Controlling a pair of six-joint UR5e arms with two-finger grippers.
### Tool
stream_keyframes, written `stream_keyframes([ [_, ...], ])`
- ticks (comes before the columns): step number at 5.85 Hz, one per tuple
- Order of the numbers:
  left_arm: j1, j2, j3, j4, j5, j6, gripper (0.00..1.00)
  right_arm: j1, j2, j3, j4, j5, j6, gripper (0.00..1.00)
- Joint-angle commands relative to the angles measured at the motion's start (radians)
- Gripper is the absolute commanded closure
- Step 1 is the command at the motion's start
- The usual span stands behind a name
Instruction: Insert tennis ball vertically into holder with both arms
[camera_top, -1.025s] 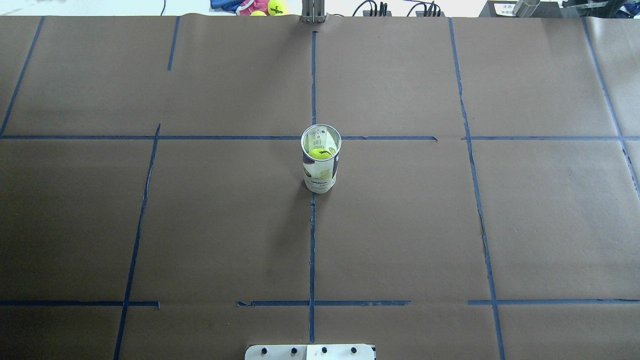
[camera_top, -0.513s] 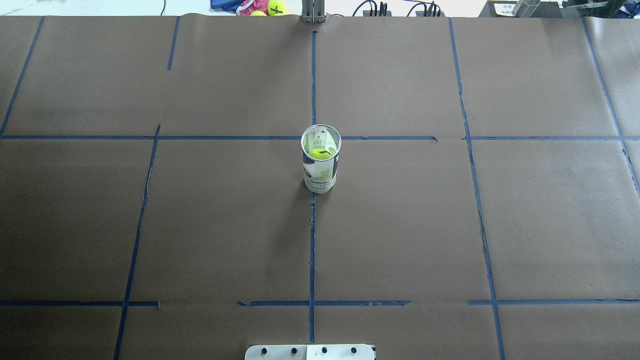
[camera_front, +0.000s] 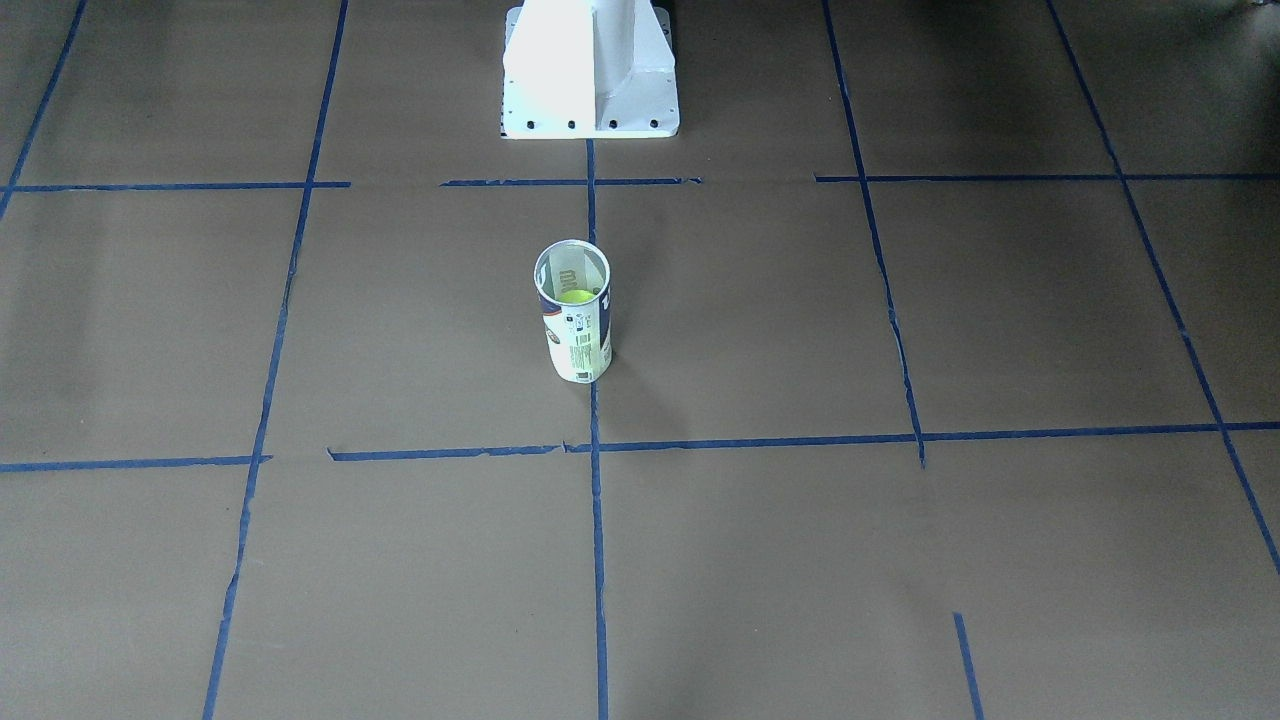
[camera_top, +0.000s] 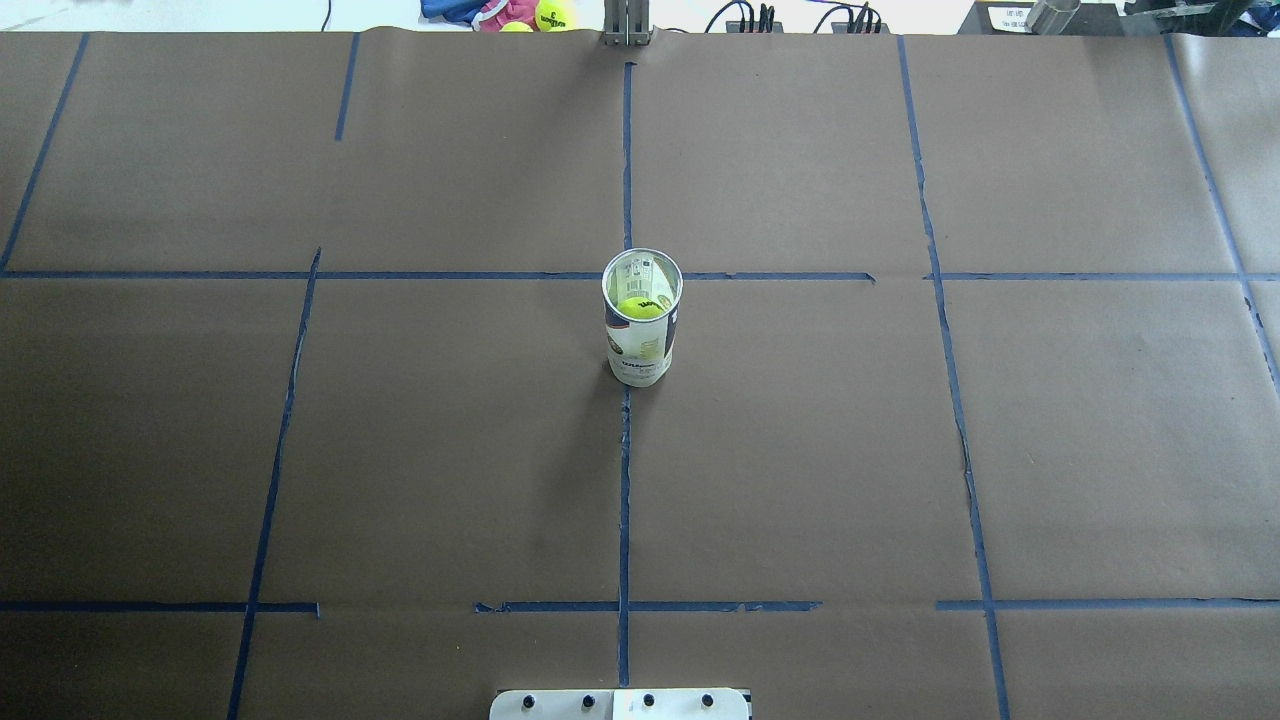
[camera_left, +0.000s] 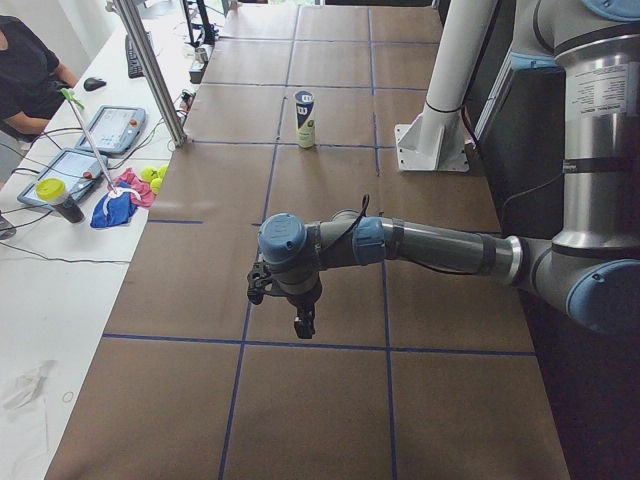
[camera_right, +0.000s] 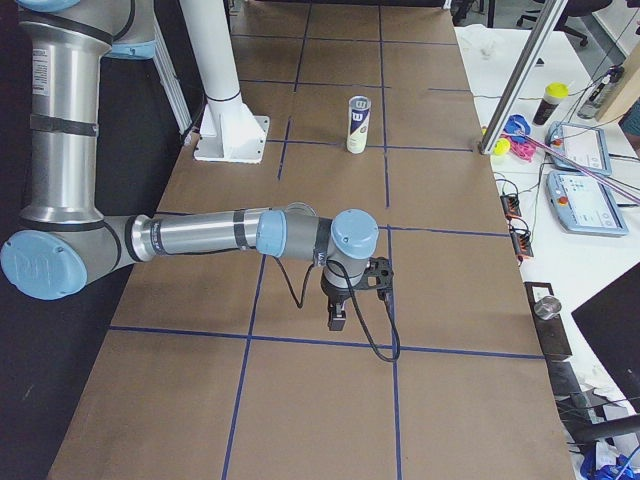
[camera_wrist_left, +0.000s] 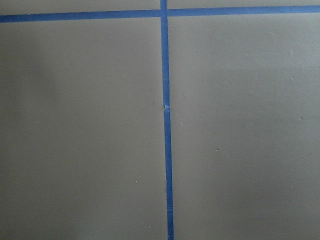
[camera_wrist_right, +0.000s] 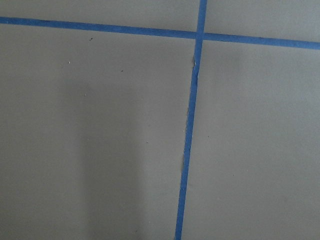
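A table covered in brown paper, marked into squares by blue tape, fills the overhead view. The white pedestal of the robot stands at the middle of its near edge. Beyond the far edge lie spare yellow balls beside a pink and blue cloth.

The holder stands upright and alone at the middle of the table, on the centre tape line, with its open metallic rim up. The tennis ball sits inside it, below the rim, with its dark logo facing up. From across the table the ball shows as a yellow patch low in the can's mouth.

Both arms are out at the ends of the table, well apart from the holder. The left arm reaches high over the paper toward the left end. The left gripper points straight down well above a tape line. The right arm is set likewise toward the right end, and the right gripper also points down. Only the side cameras catch either gripper, but both stand open and hold nothing. Each wrist camera shows only bare paper and a crossing of tape.
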Motion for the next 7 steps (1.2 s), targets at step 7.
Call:
stream_keyframes([
  [7, -0.021, 0.060, -0.003, -0.100, 0.010, 0.012, 0.00, 0.002, -0.016, 0.011, 0.001, 0.003, 0.000, 0.00],
])
